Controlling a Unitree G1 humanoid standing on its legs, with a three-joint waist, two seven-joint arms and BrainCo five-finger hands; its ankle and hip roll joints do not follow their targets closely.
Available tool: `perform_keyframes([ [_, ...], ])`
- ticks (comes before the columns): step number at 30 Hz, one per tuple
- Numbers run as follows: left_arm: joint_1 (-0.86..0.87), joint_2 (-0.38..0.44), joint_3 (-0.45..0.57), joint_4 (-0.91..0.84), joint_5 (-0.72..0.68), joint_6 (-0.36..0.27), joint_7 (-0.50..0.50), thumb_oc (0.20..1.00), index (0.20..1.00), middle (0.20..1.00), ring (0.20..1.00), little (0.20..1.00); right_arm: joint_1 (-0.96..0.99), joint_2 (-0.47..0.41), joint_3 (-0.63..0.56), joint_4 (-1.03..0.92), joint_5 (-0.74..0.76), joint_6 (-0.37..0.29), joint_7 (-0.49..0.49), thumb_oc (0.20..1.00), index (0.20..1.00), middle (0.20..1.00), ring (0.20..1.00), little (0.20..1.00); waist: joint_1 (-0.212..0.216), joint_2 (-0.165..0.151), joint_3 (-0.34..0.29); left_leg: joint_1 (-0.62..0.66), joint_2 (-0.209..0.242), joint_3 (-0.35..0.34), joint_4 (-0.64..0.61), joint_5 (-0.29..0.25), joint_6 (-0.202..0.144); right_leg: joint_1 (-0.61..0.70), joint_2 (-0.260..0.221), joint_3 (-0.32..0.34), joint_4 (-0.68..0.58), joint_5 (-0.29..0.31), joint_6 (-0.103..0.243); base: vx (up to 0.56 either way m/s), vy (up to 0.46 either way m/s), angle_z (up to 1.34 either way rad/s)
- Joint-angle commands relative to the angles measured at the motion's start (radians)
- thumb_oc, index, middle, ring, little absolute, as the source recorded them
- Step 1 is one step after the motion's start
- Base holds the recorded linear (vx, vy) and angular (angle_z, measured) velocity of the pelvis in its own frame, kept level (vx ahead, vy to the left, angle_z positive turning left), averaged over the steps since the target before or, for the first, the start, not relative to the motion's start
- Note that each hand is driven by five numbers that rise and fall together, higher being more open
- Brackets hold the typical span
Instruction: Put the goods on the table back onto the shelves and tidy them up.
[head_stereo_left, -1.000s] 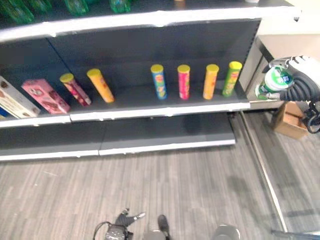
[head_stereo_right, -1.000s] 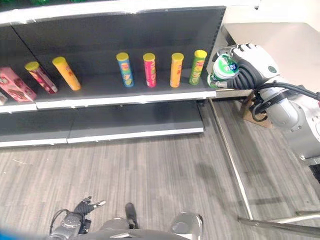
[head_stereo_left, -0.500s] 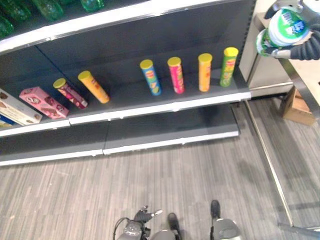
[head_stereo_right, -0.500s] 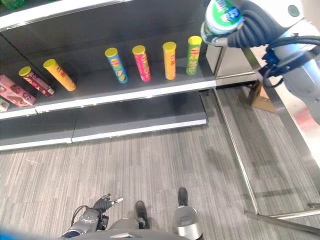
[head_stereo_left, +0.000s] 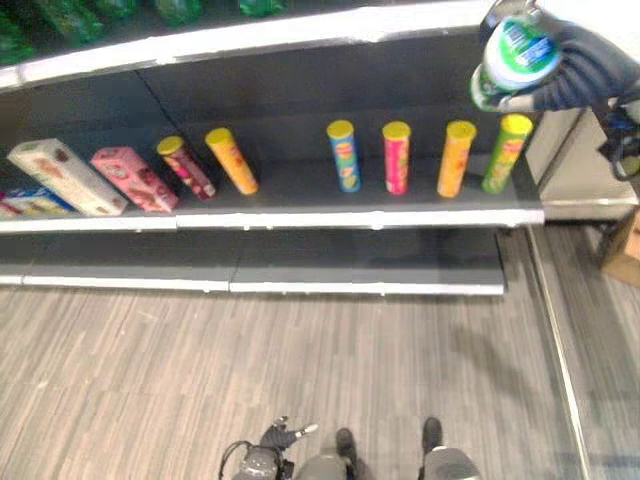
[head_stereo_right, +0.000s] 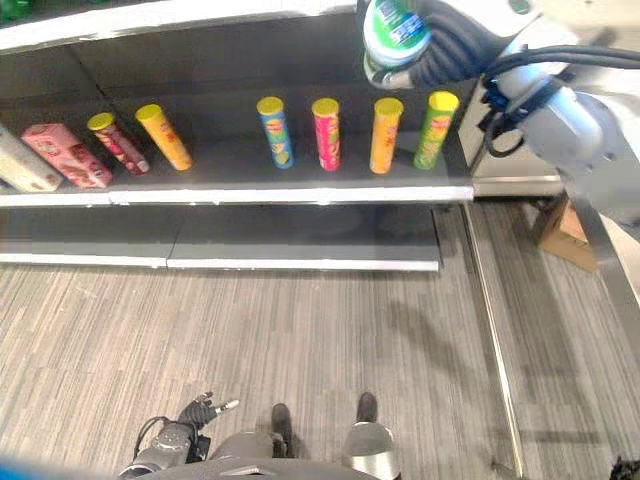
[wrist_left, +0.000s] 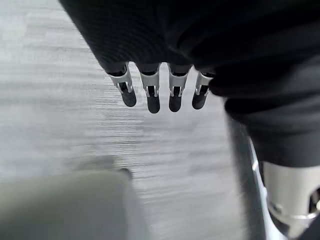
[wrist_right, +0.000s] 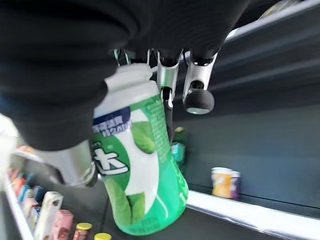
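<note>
Bottle (wrist_right: 140, 170), green and white, gripped in right hand (head_stereo_left: 575, 75) at about one o'clock in the head views, lifted level with the white front edge of the upper shelf (head_stereo_left: 250, 40). Fingers (wrist_right: 197, 95) curled round its upper part, thumb side wrapped under the dark cover, so firmly held. Cap end turned toward the head camera, body tipped rather than upright: probably carried that way to clear the shelf lip before being stood inside. Judged step: moving the bottle toward a free spot on the shelves, placing not yet done.

Middle shelf (head_stereo_left: 300, 215) carrying a row of standing tubes (head_stereo_left: 396, 157) from twelve to one o'clock, two leaning tubes (head_stereo_left: 232, 160) at eleven, boxes (head_stereo_left: 130, 180) at ten. Green bottles (head_stereo_left: 180, 8) along the top shelf cut off by the frame edge, number unclear.

Left hand (wrist_left: 160, 95) hanging low at six o'clock over the floor (head_stereo_left: 300, 370), fingers straight and relaxed, holding nothing.

Surface with remaining goods not made out. Bottle's cap end in view.
</note>
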Motion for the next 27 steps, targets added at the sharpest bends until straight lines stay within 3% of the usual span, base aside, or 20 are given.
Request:
perform_keyframes([
  [1, 0.096, 0.068, -0.043, 0.016, -0.044, 0.012, -0.002, 1.0, 1.0, 1.0, 1.0, 1.0, -0.09, 0.073, 0.0, 0.119, 0.045, 0.043, -0.029, 0.2, 0.2, 0.2, 0.2, 0.2, 0.077, -0.034, -0.027, 0.036, 0.083, 0.049, 0.14, -0.153, 0.054, 0.013, 0.045, 0.035, 0.006, -0.109, 0.06, 0.27, -0.074, 0.27],
  [3, 0.096, 0.066, -0.042, 0.016, -0.044, 0.012, -0.002, 1.0, 1.0, 1.0, 1.0, 1.0, -0.096, 0.074, 0.007, 0.121, 0.045, 0.042, -0.029, 0.2, 0.2, 0.2, 0.2, 0.2, 0.079, -0.033, -0.024, 0.042, 0.083, 0.053, 0.136, -0.152, 0.054, 0.016, 0.044, 0.038, 0.006, -0.109, 0.06, 0.12, -0.008, 0.06],
  [6, 0.108, 0.069, -0.038, 0.029, -0.038, 0.009, -0.004, 1.0, 1.0, 1.0, 1.0, 1.0, -0.113, 0.081, 0.017, 0.139, 0.056, 0.033, -0.032, 0.2, 0.2, 0.2, 0.2, 0.2, 0.091, -0.03, -0.031, 0.045, 0.122, 0.051, -0.046, -0.184, 0.081, 0.022, 0.046, 0.045, 0.005, -0.128, 0.071, 0.24, 0.036, -0.19],
  [7, 0.118, 0.075, -0.041, 0.037, -0.04, 0.007, 0.0, 1.0, 1.0, 1.0, 1.0, 1.0, -0.127, 0.088, 0.023, 0.163, 0.077, 0.019, -0.045, 0.2, 0.2, 0.2, 0.2, 0.2, 0.115, -0.003, -0.038, 0.017, 0.196, -0.002, -0.335, -0.049, 0.067, 0.058, 0.071, 0.061, -0.008, -0.167, 0.084, 0.7, 0.123, 0.07],
  [8, 0.118, 0.077, -0.044, 0.042, -0.039, 0.007, 0.009, 1.0, 1.0, 1.0, 1.0, 1.0, -0.142, 0.106, 0.038, 0.194, 0.078, 0.018, -0.054, 0.2, 0.2, 0.2, 0.2, 0.2, 0.129, -0.005, -0.041, 0.006, 0.212, -0.022, -0.447, -0.002, 0.042, 0.096, 0.074, 0.081, -0.013, -0.189, 0.091, 0.74, 0.136, 0.03],
  [9, 0.129, 0.076, -0.043, 0.053, -0.032, 0.007, 0.007, 1.0, 1.0, 1.0, 1.0, 1.0, -0.146, 0.118, 0.055, 0.202, 0.075, 0.02, -0.042, 0.2, 0.2, 0.2, 0.2, 0.2, 0.13, 0.003, -0.053, 0.028, 0.215, -0.03, -0.488, -0.001, 0.038, 0.109, 0.084, 0.096, -0.015, -0.201, 0.099, 0.78, 0.214, -0.11],
  [10, 0.133, 0.069, -0.049, 0.066, -0.018, 0.006, 0.008, 1.0, 1.0, 1.0, 1.0, 1.0, -0.159, 0.153, 0.052, 0.195, 0.062, 0.03, -0.026, 0.2, 0.2, 0.2, 0.2, 0.2, 0.134, 0.023, -0.087, 0.054, 0.2, -0.024, -0.487, 0.013, 0.028, 0.148, 0.07, 0.12, -0.022, -0.203, 0.115, 0.65, 0.271, -0.08],
  [13, 0.125, 0.074, -0.053, 0.069, -0.001, 0.005, 0.008, 1.0, 1.0, 1.0, 1.0, 1.0, -0.149, 0.172, 0.044, 0.183, 0.055, 0.036, -0.012, 0.2, 0.2, 0.2, 0.2, 0.2, 0.139, 0.01, -0.104, 0.081, 0.168, 0.033, -0.461, -0.016, 0.047, 0.147, 0.013, 0.148, 0.01, -0.196, 0.138, 0.41, 0.237, -0.55],
  [18, 0.095, 0.084, -0.078, 0.052, 0.012, 0.0, 0.019, 1.0, 1.0, 1.0, 1.0, 1.0, -0.142, 0.196, 0.032, 0.212, 0.056, 0.046, -0.014, 0.2, 0.2, 0.2, 0.2, 0.2, 0.126, -0.014, -0.13, 0.109, 0.114, 0.097, -0.455, -0.074, 0.098, 0.084, -0.049, 0.183, 0.107, -0.173, 0.179, 0.22, 0.169, -0.71],
  [20, 0.09, 0.09, -0.086, 0.021, 0.012, -0.002, 0.022, 1.0, 1.0, 1.0, 1.0, 1.0, -0.146, 0.208, 0.035, 0.227, 0.043, 0.049, -0.022, 0.2, 0.2, 0.2, 0.2, 0.2, 0.116, -0.009, -0.129, 0.139, 0.078, 0.113, -0.468, -0.104, 0.133, 0.031, -0.076, 0.19, 0.206, -0.147, 0.206, 0.18, 0.205, -0.09],
  [21, 0.09, 0.089, -0.085, 0.021, 0.012, -0.001, 0.022, 1.0, 1.0, 1.0, 1.0, 1.0, -0.147, 0.208, 0.036, 0.228, 0.043, 0.049, -0.022, 0.2, 0.2, 0.2, 0.2, 0.2, 0.118, -0.009, -0.129, 0.14, 0.078, 0.115, -0.469, -0.104, 0.134, 0.028, -0.077, 0.192, 0.21, -0.149, 0.207, 0.13, 0.191, -0.05],
  [23, 0.085, 0.1, -0.084, 0.006, 0.007, -0.002, 0.025, 1.0, 1.0, 1.0, 1.0, 1.0, -0.176, 0.226, 0.05, 0.261, 0.042, 0.048, -0.027, 0.2, 0.2, 0.2, 0.2, 0.2, 0.114, -0.002, -0.112, 0.172, 0.059, 0.138, -0.483, -0.123, 0.162, -0.055, -0.103, 0.195, 0.358, -0.078, 0.217, 0.06, 0.149, -0.21],
  [27, 0.081, 0.108, -0.083, 0.018, 0.009, -0.001, 0.02, 1.0, 1.0, 1.0, 1.0, 1.0, -0.187, 0.222, 0.054, 0.269, 0.05, 0.048, -0.031, 0.2, 0.2, 0.2, 0.2, 0.2, 0.108, 0.0, -0.104, 0.194, 0.06, 0.153, -0.492, -0.142, 0.159, -0.087, -0.122, 0.142, 0.339, -0.051, 0.207, 0.06, 0.047, -0.23],
])
